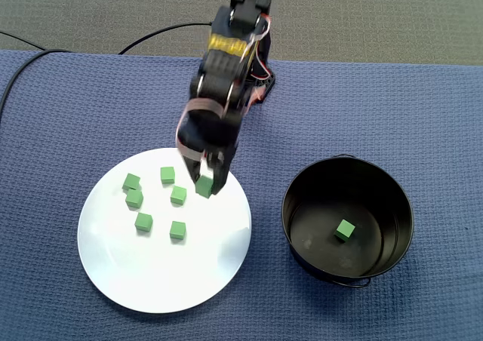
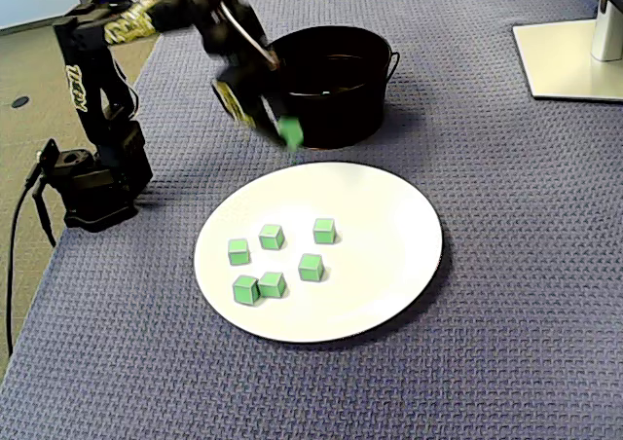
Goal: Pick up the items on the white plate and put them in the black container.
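In both fixed views my gripper (image 1: 205, 182) (image 2: 285, 128) is shut on a small green cube (image 1: 204, 189) (image 2: 291, 134). It holds the cube in the air over the far rim of the white plate (image 1: 166, 281) (image 2: 389, 236). Several more green cubes (image 1: 178, 195) (image 2: 272, 237) lie loose on the plate, clustered on the half nearer the arm. The black container (image 1: 381, 205) (image 2: 341, 119) stands beside the plate, and one green cube (image 1: 344, 230) rests on its floor. The container's inside is hidden in the side-on fixed view.
A blue woven cloth (image 1: 423, 115) covers the table. The arm's base (image 2: 92, 182) sits at the cloth's edge, with a black cable (image 1: 23, 69) trailing off. A white monitor stand (image 2: 574, 55) occupies a far corner.
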You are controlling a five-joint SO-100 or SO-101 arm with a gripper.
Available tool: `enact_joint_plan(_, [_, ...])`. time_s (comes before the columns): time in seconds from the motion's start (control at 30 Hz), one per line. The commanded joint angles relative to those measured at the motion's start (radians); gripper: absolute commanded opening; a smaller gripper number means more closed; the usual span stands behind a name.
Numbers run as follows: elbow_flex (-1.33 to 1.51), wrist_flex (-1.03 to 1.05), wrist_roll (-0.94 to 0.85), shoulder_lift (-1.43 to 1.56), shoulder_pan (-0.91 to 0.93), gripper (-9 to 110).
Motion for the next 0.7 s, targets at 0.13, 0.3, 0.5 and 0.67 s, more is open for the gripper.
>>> enact_joint_plan(0.13, [-0.339, 0.08, 0.558, 0.304, -0.305, 0])
enact_joint_plan(0.3, [-0.448, 0.037, 0.904, 0.175, -0.546, 0])
enact_joint_plan(0.5, [-0.46, -0.034, 1.011, -0.164, -0.657, 0])
enact_joint_plan(0.67, [-0.403, -0.069, 0.971, -0.376, -0.692, 0])
